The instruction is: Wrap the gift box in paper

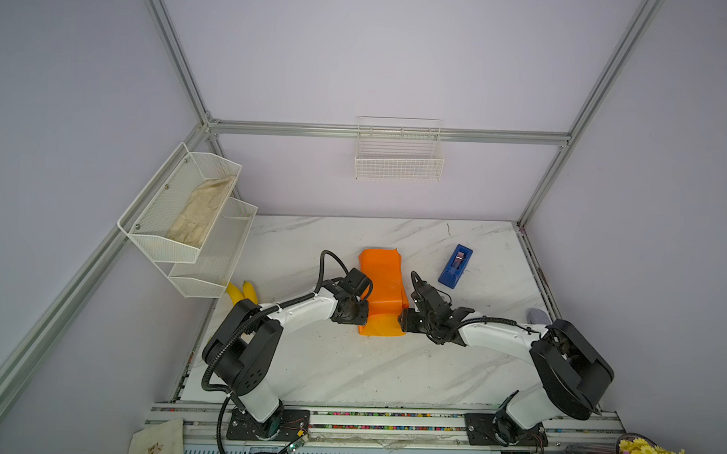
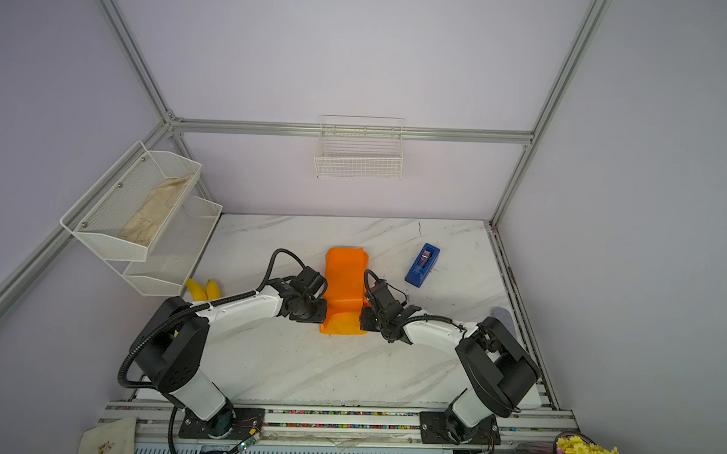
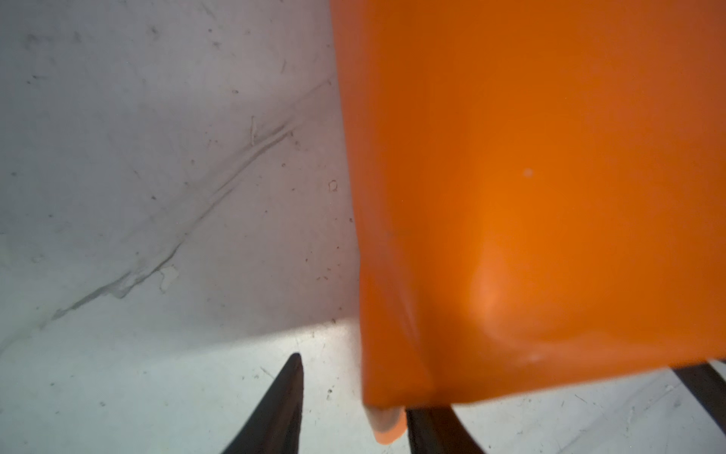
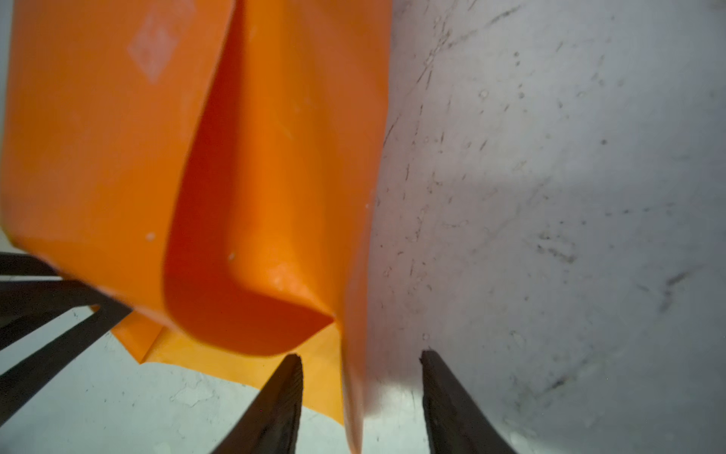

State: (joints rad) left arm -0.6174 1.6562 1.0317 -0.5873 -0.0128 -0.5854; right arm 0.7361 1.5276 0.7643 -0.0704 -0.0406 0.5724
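I see the paper [image 1: 383,278] humped mid-counter [image 1: 348,369], apparently over the box, which stays unseen. The left gripper [image 3: 353,393] and right gripper [image 4: 361,353] are both released, jaws straddling its edges.

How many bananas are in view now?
2. One banana and a second lie side by side at the table's left edge under the mesh shelf; others may be hidden.

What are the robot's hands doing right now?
Left gripper: open, jaws apart, not clamping the paper.
Right gripper: open too, paper edge between its jaws, unclamped.
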